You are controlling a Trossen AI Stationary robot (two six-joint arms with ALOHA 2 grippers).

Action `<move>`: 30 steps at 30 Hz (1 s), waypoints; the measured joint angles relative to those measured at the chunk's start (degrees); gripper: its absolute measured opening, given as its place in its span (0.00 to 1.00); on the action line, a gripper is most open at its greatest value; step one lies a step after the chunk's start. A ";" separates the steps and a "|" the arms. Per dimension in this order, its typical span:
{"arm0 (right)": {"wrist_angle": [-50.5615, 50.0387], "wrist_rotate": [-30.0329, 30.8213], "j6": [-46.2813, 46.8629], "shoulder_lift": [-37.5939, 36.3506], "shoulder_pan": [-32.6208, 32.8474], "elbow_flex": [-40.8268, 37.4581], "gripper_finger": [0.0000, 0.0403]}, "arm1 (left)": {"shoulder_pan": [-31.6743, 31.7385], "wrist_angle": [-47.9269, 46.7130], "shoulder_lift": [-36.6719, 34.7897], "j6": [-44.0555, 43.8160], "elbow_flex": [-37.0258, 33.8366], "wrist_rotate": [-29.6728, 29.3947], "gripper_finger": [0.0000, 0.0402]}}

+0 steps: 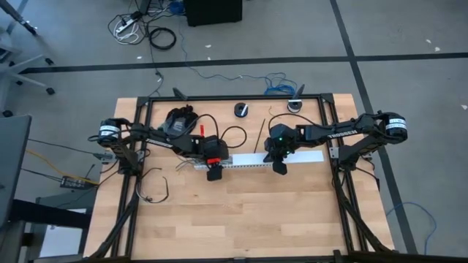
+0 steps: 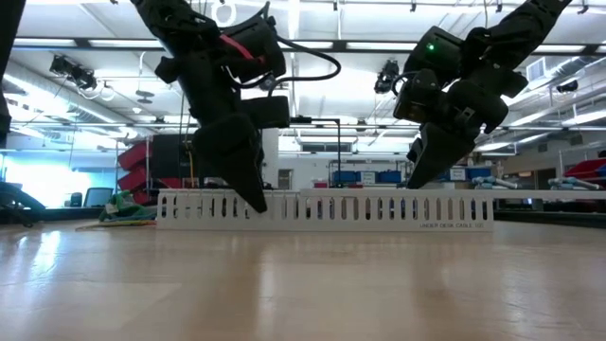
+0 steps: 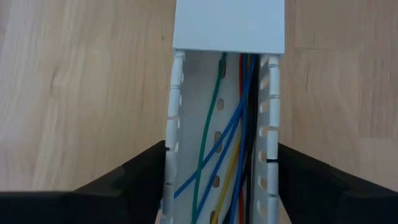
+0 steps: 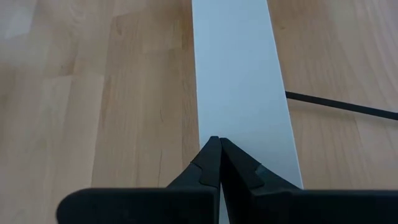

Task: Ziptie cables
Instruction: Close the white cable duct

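Observation:
A white slotted duct (image 1: 245, 164) lies across the middle of the table, its slotted near wall (image 2: 360, 208) facing the low view. A white cover (image 3: 230, 25) closes its right part. The left part is open and holds the cables (image 3: 233, 143): green, blue, red, yellow and black wires. My left gripper (image 1: 213, 174) stands astride the open end, one finger at each wall. My right gripper (image 1: 280, 168) is shut, with its tips (image 4: 219, 142) over the cover (image 4: 239, 68). My left gripper has the duct's open end between its two fingers (image 3: 140, 171), one against each outer wall (image 3: 171, 130), with no gap showing. The fingers slant down from the table's left, along the duct. The duct lies flat on the table. My right gripper has its shut fingertips at the cover's top face (image 4: 233, 127), slanting down from the table's right. Whether they press on it or hover just above it, I cannot tell.
A thin black strip (image 4: 342, 106) lies on the wood beyond the duct. A loose dark wire (image 1: 155, 188) curls at the left, a black bundle (image 1: 179, 120) sits at the far left, and two small round black parts (image 1: 241, 109) lie near the far rail. The near half is bare wood.

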 joint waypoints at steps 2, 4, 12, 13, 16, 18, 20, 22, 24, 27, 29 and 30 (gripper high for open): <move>0.15 -0.19 0.00 0.02 -0.02 -0.01 0.00 | -0.02 0.07 0.00 0.09 0.00 -0.01 0.62; 0.50 -0.36 0.00 0.02 -0.02 -0.06 0.00 | -0.01 0.18 0.00 0.15 0.00 0.01 0.59; 1.45 -1.07 -0.28 0.04 -0.04 -0.12 0.00 | 0.00 0.75 0.00 0.21 -0.03 0.01 0.57; 1.61 -1.16 -0.31 0.04 -0.04 -0.12 0.00 | 0.00 0.93 0.01 0.21 -0.04 0.01 0.57; 2.18 -1.27 -0.37 0.07 -0.04 -0.12 0.00 | 0.00 1.77 0.11 0.23 -0.04 0.03 0.57; 2.49 -1.38 -0.39 0.24 -0.04 -0.12 0.00 | 0.00 2.16 0.11 0.24 -0.07 0.18 0.57; 2.66 -1.46 -0.42 0.28 -0.04 -0.12 0.00 | 0.00 2.27 0.11 0.23 -0.09 0.26 0.57; 2.82 -1.51 -0.44 0.28 -0.04 -0.12 0.00 | 0.00 2.57 0.11 0.23 -0.09 0.30 0.57; 3.24 -1.57 -0.58 0.28 -0.04 -0.12 0.00 | 0.00 2.91 0.11 0.24 -0.09 0.36 0.57; 3.70 -1.83 -0.95 0.28 -0.04 -0.12 0.00 | 0.00 3.55 0.13 0.53 -0.09 0.38 0.57; 4.18 -1.99 -0.98 0.28 -0.04 -0.12 0.00 | 0.00 4.07 0.15 1.28 -0.11 0.36 0.57; 4.26 -2.10 -0.98 0.28 -0.04 -0.12 0.00 | 0.02 4.27 0.15 1.55 -0.11 0.36 0.57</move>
